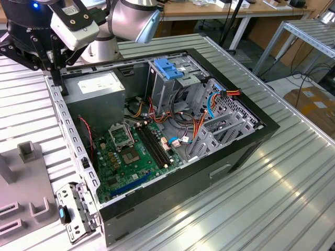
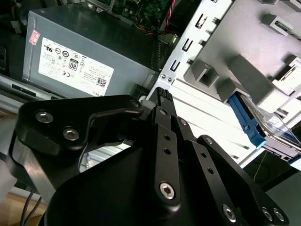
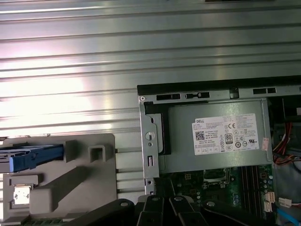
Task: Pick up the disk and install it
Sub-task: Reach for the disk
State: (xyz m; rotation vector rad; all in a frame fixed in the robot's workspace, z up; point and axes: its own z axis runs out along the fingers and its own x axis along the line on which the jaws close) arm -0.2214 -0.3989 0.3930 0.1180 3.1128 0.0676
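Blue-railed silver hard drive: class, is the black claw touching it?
Apart. The first wrist view shows the blue-railed silver hard drive in its grey plastic holder, with bare holder between it and the black claw.

Your arm (image 1: 131, 21) comes in at the top of the exterior view, toward its left, with the grey joints folded close together. The black gripper (image 1: 58, 78) hangs pointing downward. In both wrist views, its bolted black linkage bars (image 2: 167, 155) converge toward a narrow tip.
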